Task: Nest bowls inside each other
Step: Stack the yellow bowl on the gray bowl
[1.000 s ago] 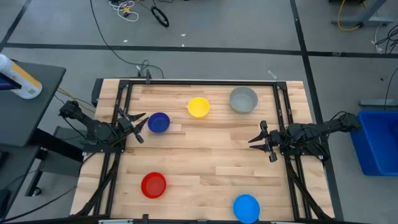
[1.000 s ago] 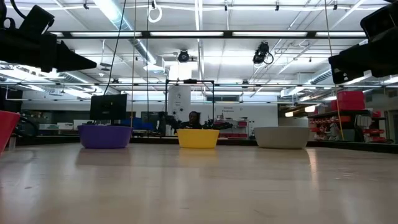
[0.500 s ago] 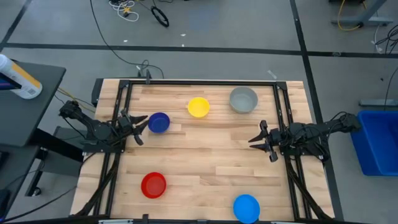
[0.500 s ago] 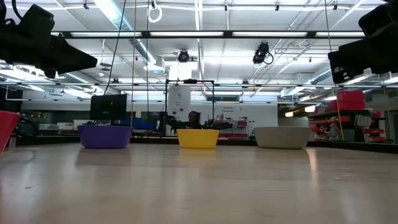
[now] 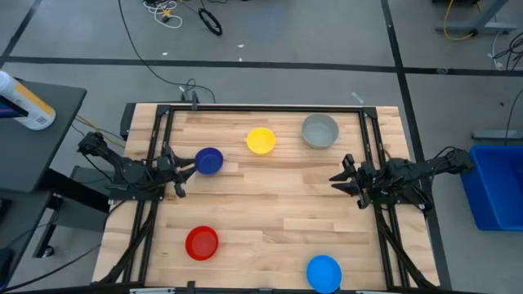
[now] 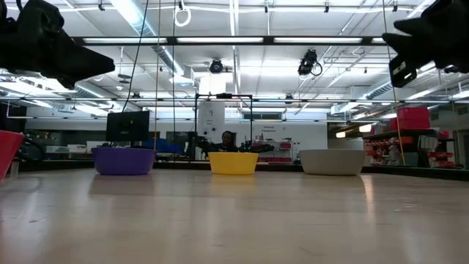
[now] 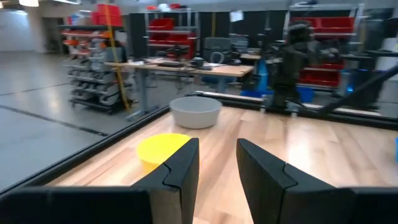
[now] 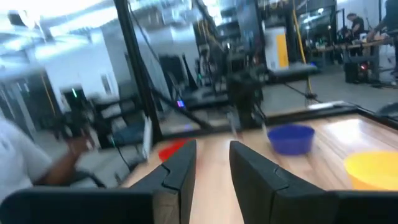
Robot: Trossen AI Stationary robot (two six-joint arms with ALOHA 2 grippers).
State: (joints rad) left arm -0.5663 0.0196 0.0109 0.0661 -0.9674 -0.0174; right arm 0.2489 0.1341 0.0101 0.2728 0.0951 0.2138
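Table: wood, five separate bowls.
Red bowl: cut off at the low view's edge.
Left gripper: narrowly parted, empty.
Right gripper: narrowly parted, empty.

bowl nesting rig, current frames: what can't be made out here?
- Light blue plastic bowl: absent from the low view and the right wrist view; only a sliver shows at the left wrist view's right edge.
- Red plastic bowl: cut off by the low view's edge; in the right wrist view, mostly hidden behind that gripper's finger.
- Insides of the dark blue bowl, yellow bowl and grey bowl: hidden in the level low view.
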